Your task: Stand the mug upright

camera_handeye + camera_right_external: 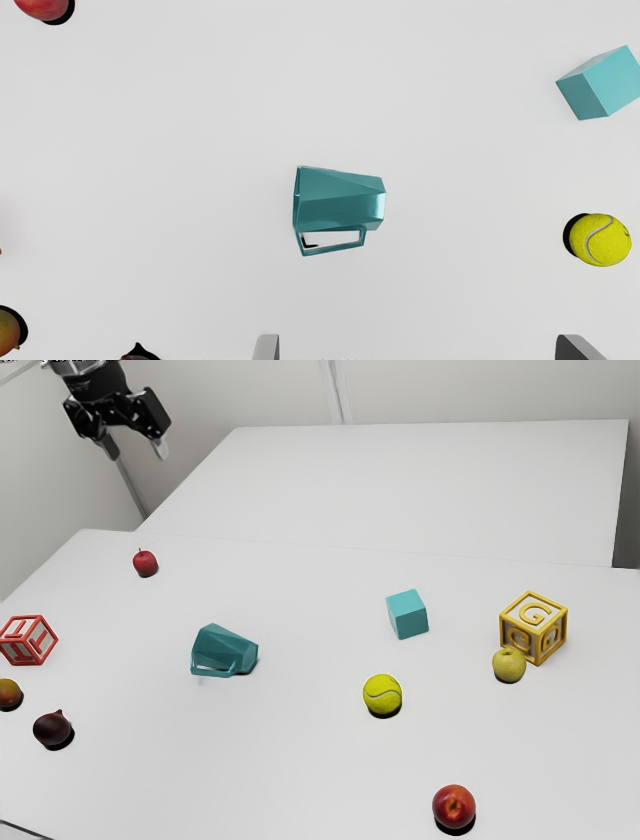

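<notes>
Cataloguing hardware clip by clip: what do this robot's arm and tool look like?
The tool has a black, blocky body with angular edges and small pale patches. Its fingertips are light grey with rounded corners and darker inner faces. Too little of the arm shows to describe; I can't make out cables or markings.

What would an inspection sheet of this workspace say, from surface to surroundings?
Surface: white tabletop.
Job's things: teal mug on its side, mouth toward the exterior view's left.
Clutter: teal cube, tennis ball, yellow letter block, yellow apple, red letter block, small red apple, dark bulb, mango-like fruit, larger red fruit.
Gripper: open, nothing held, away from the mug.
Cables: nothing seen.
Surroundings: pale wall, second white surface beyond the tabletop.
</notes>
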